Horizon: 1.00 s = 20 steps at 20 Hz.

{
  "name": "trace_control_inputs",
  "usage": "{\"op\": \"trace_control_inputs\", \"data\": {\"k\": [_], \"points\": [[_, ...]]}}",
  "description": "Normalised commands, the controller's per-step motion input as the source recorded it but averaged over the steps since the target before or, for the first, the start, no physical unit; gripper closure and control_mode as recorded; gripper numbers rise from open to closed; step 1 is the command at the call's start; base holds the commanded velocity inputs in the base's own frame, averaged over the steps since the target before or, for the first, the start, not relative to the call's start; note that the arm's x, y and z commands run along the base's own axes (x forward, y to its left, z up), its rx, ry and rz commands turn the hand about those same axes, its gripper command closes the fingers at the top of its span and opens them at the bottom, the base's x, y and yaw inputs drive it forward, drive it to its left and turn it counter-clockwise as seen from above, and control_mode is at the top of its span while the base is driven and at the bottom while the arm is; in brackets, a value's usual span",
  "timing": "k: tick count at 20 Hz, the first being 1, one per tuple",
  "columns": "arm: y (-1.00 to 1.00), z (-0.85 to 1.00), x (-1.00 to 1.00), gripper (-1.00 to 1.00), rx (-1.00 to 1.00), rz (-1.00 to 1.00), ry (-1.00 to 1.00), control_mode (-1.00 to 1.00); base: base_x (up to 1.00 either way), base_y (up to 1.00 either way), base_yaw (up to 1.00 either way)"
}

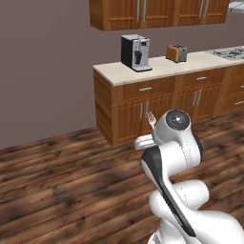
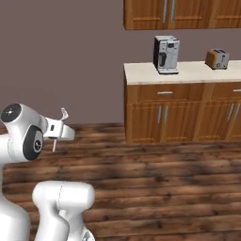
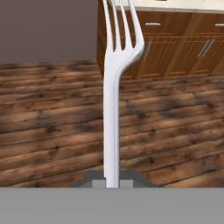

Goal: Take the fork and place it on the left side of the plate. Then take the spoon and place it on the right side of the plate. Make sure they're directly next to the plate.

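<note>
Pinching the handle of the thin, pale silver fork (image 3: 114,100), the gripper (image 3: 112,178) is clamped, tines pointing up across the fingers' direction.

fork (image 3: 114,87) tine tips beyond top edge

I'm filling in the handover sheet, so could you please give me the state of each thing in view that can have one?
gripper: shut on the fork's handle, carried above the floor.
fork: held, tines pointing away from the hand.
cabinet doors: closed.
drawers: closed.
coffee machine: upright on the counter.
toaster: upright on the counter.
</note>
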Motion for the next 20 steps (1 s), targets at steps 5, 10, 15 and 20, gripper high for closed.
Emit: {"op": "trace_control_inputs", "data": {"k": [5, 10, 15, 20], "points": [[0.00, 0.00, 0.00, 1.00, 0.00, 0.00, 0.00, 1.00, 0.38, 0.93, 0.01], [0.00, 0.00, 0.00, 1.00, 0.00, 0.00, 0.00, 1.00, -0.41, 0.30, -0.02], [0.00, 0.00, 0.00, 1.00, 0.00, 0.00, 0.00, 1.00, -0.90, 0.00, -0.06], [0.00, 0.00, 0.00, 1.00, 0.00, 0.00, 0.00, 1.00, -1.00, -0.03, -0.07]]}}
